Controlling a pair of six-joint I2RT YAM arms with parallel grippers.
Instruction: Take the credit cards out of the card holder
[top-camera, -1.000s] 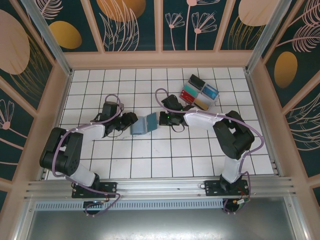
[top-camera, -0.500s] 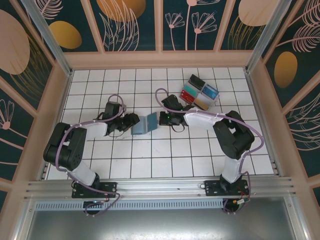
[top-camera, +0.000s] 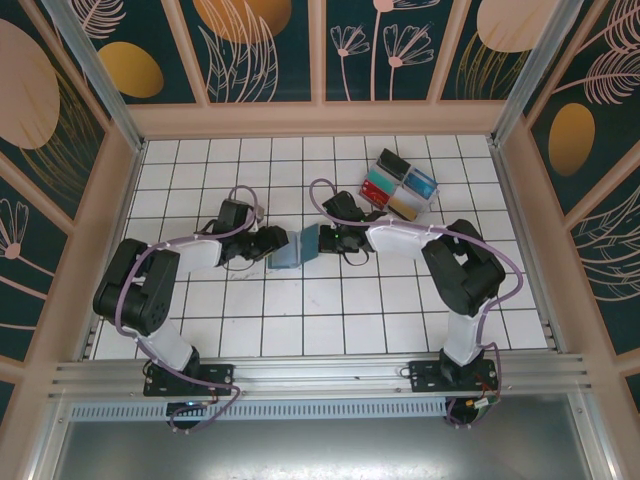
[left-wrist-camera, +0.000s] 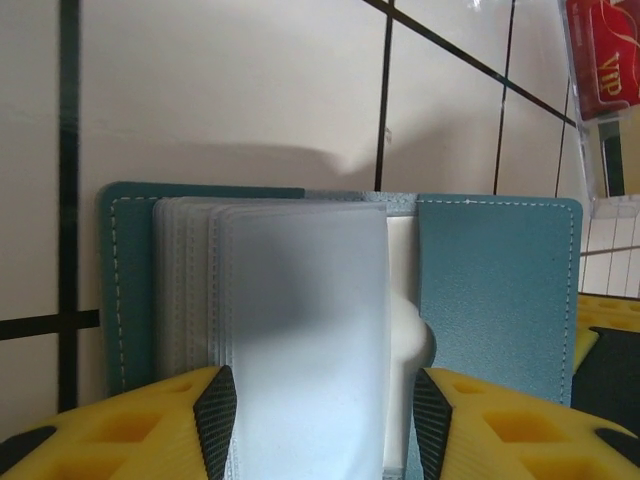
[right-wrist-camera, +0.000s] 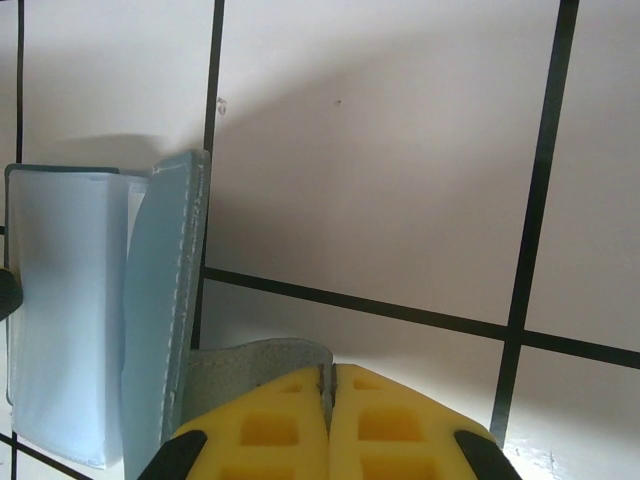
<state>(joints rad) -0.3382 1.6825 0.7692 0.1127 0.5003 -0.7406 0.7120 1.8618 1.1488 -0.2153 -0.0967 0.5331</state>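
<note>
Table (top-camera: 300, 330): arms (top-camera: 195, 255) meet; left jaws parted astride card holder (top-camera: 296, 248), right jaws pinching it.

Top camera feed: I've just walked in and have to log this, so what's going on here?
Two robot arms are working on a teal card holder mid-table. The right gripper is shut on its cover flap, holding it propped open. The left gripper is open, its fingers either side of the frosted card sleeves inside.
</note>
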